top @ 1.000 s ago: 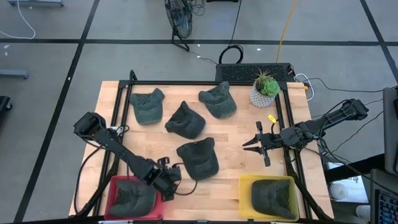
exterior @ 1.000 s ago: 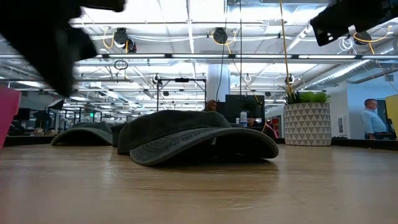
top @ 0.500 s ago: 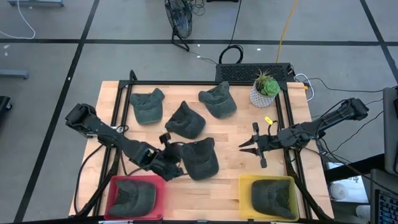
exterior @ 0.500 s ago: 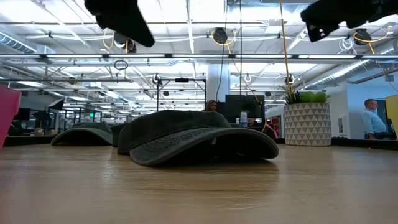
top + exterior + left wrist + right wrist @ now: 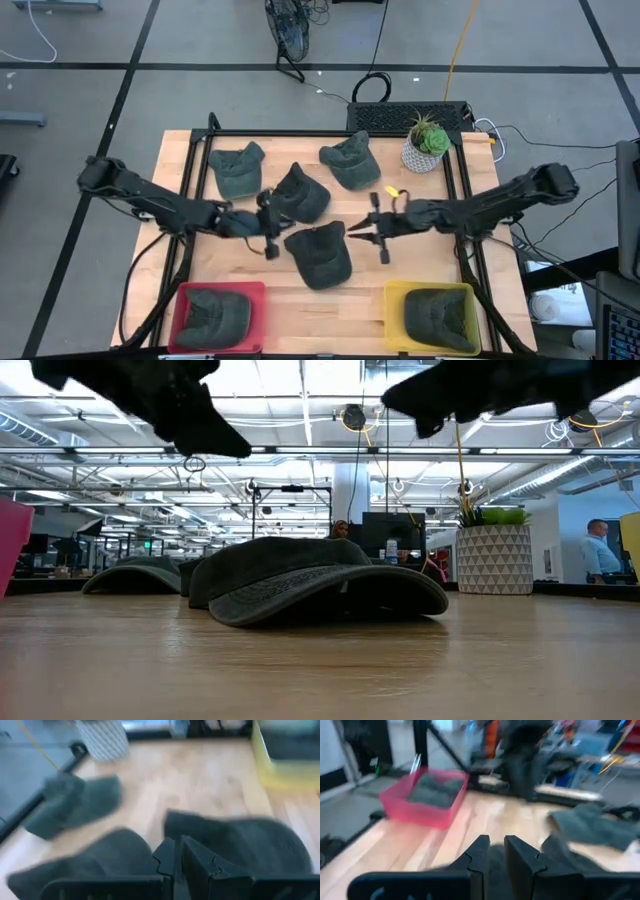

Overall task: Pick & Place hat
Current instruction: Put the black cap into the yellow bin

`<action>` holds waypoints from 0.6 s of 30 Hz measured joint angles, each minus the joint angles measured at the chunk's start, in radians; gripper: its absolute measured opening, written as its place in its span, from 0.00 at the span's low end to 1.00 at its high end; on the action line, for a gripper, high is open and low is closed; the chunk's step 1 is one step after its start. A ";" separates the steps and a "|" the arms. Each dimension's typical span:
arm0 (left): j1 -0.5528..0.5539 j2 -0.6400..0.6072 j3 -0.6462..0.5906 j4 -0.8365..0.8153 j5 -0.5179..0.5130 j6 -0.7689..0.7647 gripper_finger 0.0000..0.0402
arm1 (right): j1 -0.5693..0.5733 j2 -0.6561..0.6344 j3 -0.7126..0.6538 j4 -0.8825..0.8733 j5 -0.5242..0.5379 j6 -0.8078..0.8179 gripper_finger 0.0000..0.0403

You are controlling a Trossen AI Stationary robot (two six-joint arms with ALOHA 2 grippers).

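Wood tabletop fills the high view, edged by a black frame, with grey tiled floor around it. On it we count four loose caps; the nearest hat lies at the middle, between the two grippers. The left gripper hovers just beside its left edge, the right gripper just off its right edge with fingers nearly closed. A red bin and a yellow bin at the front each hold a cap, and a potted plant stands at the back right.

From the low view we see the hat flat on the planks, a bright workshop behind it (a person stands at far right).

At the left wrist, the fingers look nearly closed above the hat.

At the right wrist we cannot tell more; the red bin shows beyond.
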 joint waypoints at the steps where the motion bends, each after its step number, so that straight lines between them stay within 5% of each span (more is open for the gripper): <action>1: 0.025 -0.032 -0.035 0.055 0.011 0.011 0.09 | -0.011 0.030 0.027 -0.029 -0.026 0.000 0.11; 9: 0.133 -0.153 -0.265 0.534 0.084 0.028 0.09 | -0.059 0.231 0.267 -0.325 -0.106 -0.057 0.13; 18: 0.179 -0.162 -0.272 0.585 0.087 0.077 0.09 | -0.059 0.413 0.390 -0.330 -0.263 -0.001 0.26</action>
